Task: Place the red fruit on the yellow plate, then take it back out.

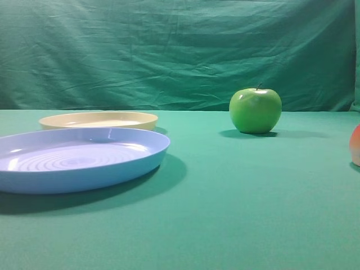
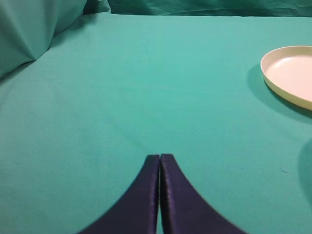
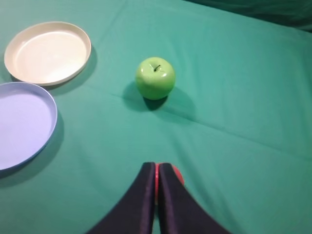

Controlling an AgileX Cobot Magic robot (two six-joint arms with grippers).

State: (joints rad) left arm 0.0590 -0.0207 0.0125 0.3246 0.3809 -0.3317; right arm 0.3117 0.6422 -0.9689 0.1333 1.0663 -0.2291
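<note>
two plates sit on the green-clothed counter [image 1: 236, 214], and neither has anything in it. the yellow plate [image 3: 48, 52] is bare across its pale inside; in the high view it lies behind the blue plate [image 1: 79, 158], their rims close together, and the blue one shows only its moulded rings. in the right wrist view the two sit just beside each other at the left, yellow further off, blue nearer.

the right hand [image 3: 156, 168] points down and forward over the counter, its two dark fingers pressed together along their length with only a thin slit between them. a sliver of red shows in that slit and just to the right of the tips: the red fruit [image 3: 177, 176], lying directly under the fingers and mostly hidden by them. whether the fingers have any hold of it cannot be told. in the high view the same fruit shows only as a red-orange edge at the far right border, resting on the cloth, well apart from both plates.

the left hand [image 2: 160, 158] hangs low over bare cloth, fingers closed tip to tip, holding nothing, with the yellow plate's rim off to its right.

the count: two plates, one red fruit, one green apple [image 1: 255, 109] standing upright with its stem up, between the plates and the red fruit, and two hands.
</note>
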